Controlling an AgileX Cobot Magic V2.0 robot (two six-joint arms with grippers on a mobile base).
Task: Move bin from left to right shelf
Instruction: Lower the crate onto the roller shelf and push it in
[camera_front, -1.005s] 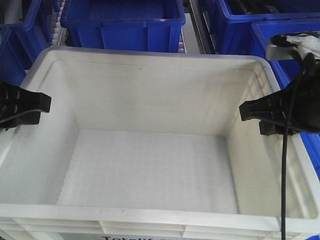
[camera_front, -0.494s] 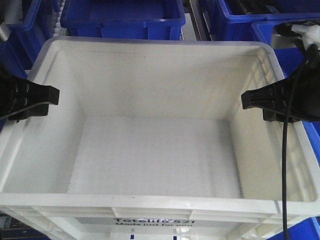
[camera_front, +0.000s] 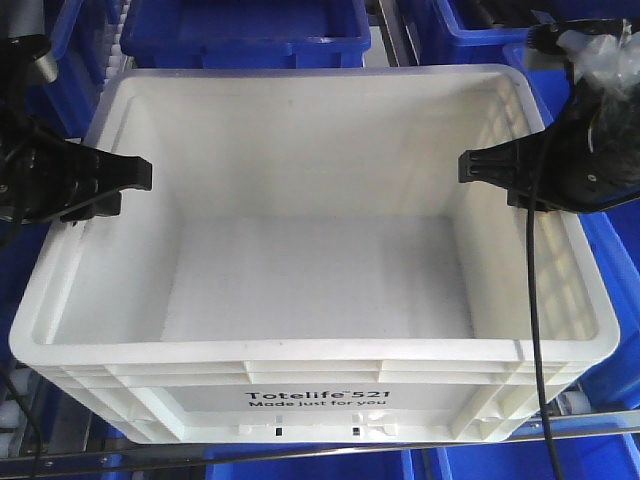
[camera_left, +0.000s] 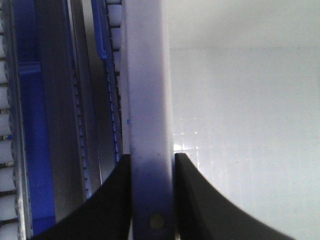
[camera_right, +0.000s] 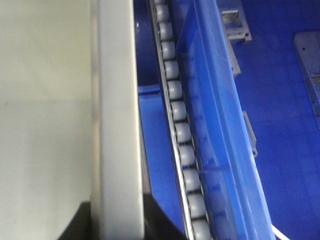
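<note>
The bin (camera_front: 320, 395) sat in the middle of the front view, empty, with its printed front face toward the camera. Blue bins (camera_front: 240, 30) stood behind it and on both sides. A metal rail (camera_front: 300, 455) crossed below its front edge. I could not tell whether its base rested on anything or hung free.

The left pincer (camera_front: 128, 182) was closed on the bin's left wall. The left wrist view showed its two dark fingers (camera_left: 112, 210) pressed against either side of the white rim (camera_left: 147, 100), one inside and one outside. The right pincer (camera_front: 478, 172) was likewise clamped on the right wall. Its fingers (camera_right: 162, 225) flanked the rim (camera_right: 117, 100), beside a track of grey rollers (camera_right: 175, 112).

The step in hand looked like the carry itself: taking the gripped bin across toward the right shelf. To do it well, both arms would need to travel together at the same rate and height. The distance between them should match the bin's width, so that neither thin wall was bent inward or pulled out of a grip. Both grips sat at the rim and roughly opposite each other, which should help the bin hang level.

The base would have to pass over the rail and the neighbouring blue bins before any sideways sweep. The black cable (camera_front: 535, 300) hanging across the right wall could snag on the rim, so it was worth watching.
</note>
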